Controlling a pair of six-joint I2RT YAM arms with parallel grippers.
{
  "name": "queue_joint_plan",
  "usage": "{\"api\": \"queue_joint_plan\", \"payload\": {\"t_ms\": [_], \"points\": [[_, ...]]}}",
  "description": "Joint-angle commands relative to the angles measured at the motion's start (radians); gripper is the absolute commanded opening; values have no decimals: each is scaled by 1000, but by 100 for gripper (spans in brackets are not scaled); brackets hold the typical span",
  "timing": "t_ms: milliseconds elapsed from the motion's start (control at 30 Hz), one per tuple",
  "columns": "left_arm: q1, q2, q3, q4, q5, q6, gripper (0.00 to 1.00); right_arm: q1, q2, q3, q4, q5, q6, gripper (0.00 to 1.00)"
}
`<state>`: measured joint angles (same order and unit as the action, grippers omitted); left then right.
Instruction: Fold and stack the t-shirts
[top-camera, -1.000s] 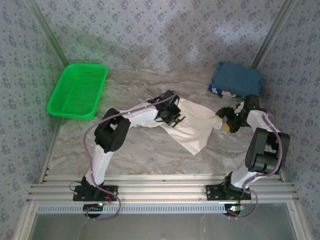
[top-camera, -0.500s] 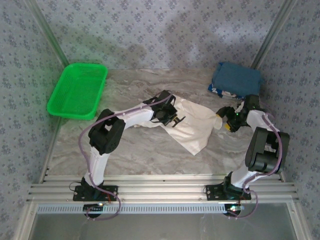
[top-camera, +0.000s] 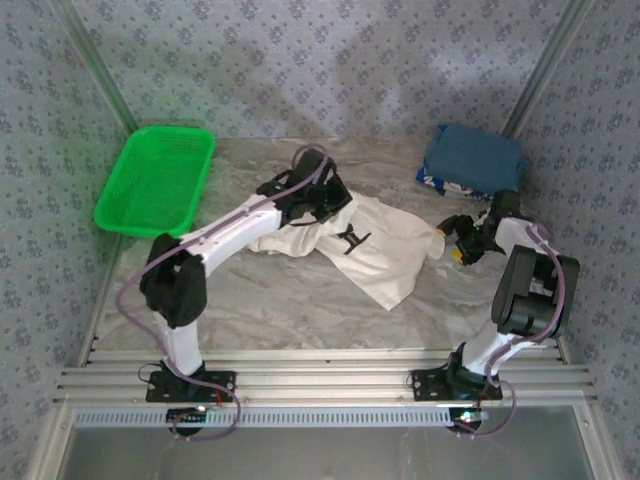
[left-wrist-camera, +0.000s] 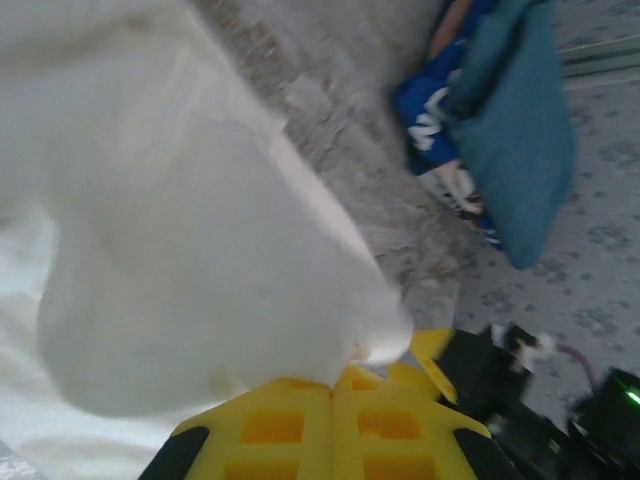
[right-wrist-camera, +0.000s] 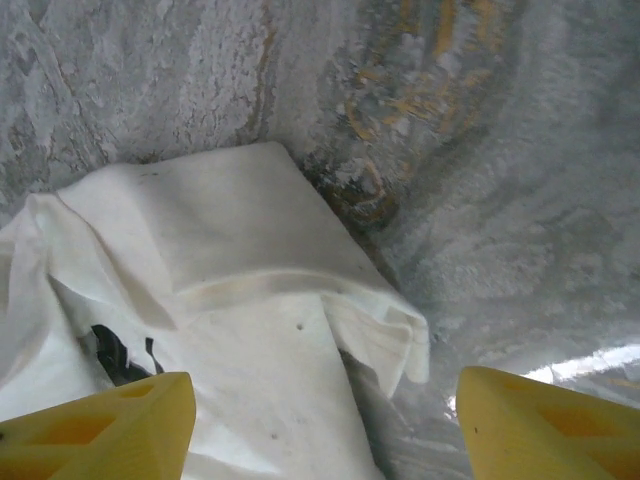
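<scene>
Tabletop (top-camera: 300, 300): flat, hard, grey marbled surface.
Cream t-shirt (top-camera: 385, 255): soft cotton, lying rumpled mid-tabletop, black print up; folding looks barely begun.
Blue t-shirt (top-camera: 475, 158): thick folded wad, far right corner.
Left pincer (top-camera: 325, 203): clamped on that cream cloth's middle, beside the print.
Right pincer (top-camera: 446, 243): jaws wide, empty, over the sleeve hem; next, I judge, pinch it.

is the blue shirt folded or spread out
Folded. The dark blue t-shirt lies as a compact, layered bundle in the far right corner, its white-patterned trim showing along one edge.
</scene>
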<state>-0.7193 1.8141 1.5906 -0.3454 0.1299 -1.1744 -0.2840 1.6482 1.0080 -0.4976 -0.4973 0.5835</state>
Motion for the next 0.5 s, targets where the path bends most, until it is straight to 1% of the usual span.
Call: {"api": "queue_joint_plan", "payload": {"t_ms": [0, 167, 333, 467], "points": [[29, -92, 23, -62, -26, 128, 0, 47, 22, 57, -62, 53, -76, 67], [73, -156, 19, -97, -15, 178, 0, 102, 36, 53, -99, 182, -160, 56], [97, -185, -3, -89, -6, 186, 0, 148, 50, 83, -181, 312, -231, 52], [106, -195, -12, -89, -3, 193, 0, 173, 63, 89, -206, 386, -256, 50]]}}
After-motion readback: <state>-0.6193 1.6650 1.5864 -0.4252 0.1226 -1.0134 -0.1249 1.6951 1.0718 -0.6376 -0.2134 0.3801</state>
